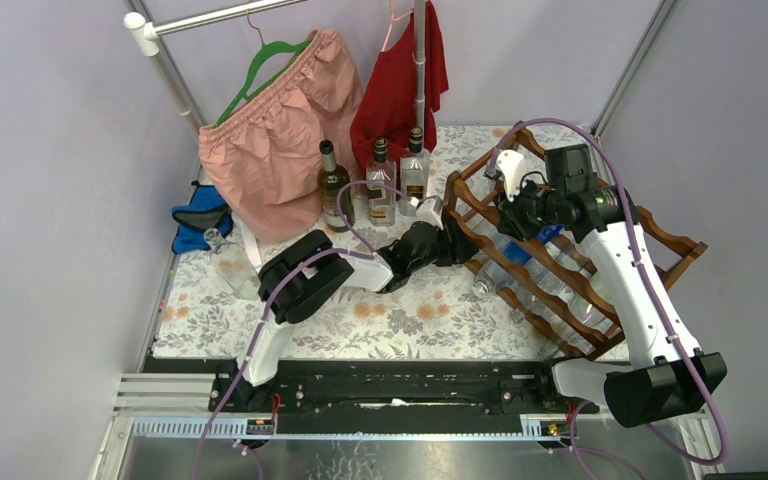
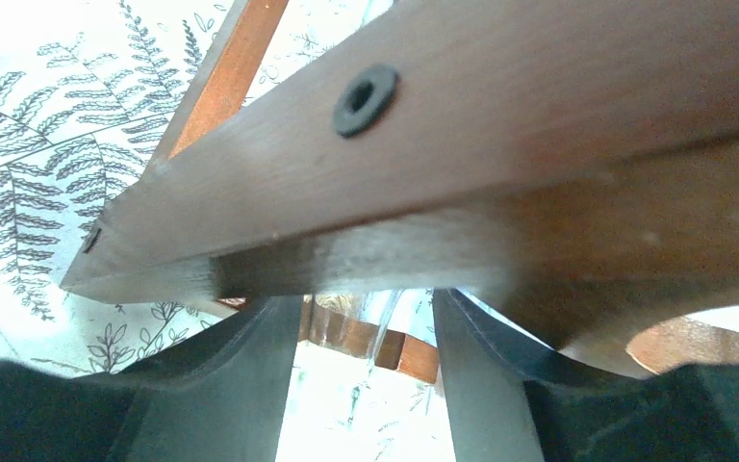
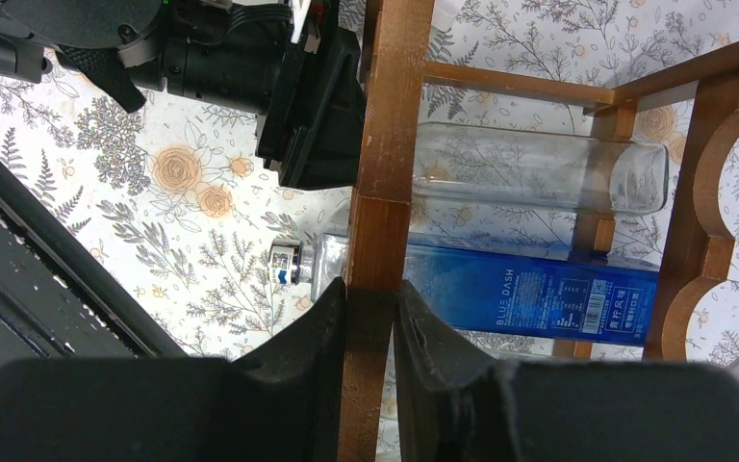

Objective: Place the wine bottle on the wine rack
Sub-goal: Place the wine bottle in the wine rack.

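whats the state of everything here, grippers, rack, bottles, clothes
right gripper, shut on the wine rack
left gripper, open, at the rack's end rail
clear bottle, lying in the rack
blue-labelled bottle, lying in the rack, capped
dark wine bottle, upright on the table
pink shorts, hanging
red garment, hanging

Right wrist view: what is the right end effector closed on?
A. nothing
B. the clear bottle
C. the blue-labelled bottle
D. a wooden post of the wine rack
D: the right end effector squeezes a wooden post of the wine rack between its fingers.
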{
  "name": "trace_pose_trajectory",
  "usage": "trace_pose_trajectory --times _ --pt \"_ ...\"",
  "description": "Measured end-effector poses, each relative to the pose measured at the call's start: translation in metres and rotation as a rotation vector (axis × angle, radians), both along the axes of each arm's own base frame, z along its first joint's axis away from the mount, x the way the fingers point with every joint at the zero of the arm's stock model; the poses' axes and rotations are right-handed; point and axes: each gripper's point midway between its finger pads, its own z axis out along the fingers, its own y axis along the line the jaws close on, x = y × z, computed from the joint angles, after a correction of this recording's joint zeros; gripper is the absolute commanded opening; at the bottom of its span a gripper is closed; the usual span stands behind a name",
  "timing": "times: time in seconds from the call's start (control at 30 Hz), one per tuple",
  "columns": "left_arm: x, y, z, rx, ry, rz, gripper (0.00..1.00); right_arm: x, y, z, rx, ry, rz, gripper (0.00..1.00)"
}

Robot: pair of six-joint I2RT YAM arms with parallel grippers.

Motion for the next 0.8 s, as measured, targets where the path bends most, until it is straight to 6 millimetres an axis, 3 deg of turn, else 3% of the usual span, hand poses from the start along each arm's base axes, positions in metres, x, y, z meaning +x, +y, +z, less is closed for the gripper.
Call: trace_pose_trajectory --times 0.3,0.5,0.8 --pt "0.000 0.006 0.003 0.052 -0.010 0.025 0.63 0.000 0.000 0.000 0.000 0.001 0.000 0.02" --pt "0.001 0.009 0.003 0.073 -0.023 0.039 0.53 0.000 0.000 0.000 0.000 0.001 0.001 0.02" --pt "-0.003 0.015 0.003 0.040 -0.034 0.050 0.61 0.000 0.000 0.000 0.000 0.001 0.001 0.02"
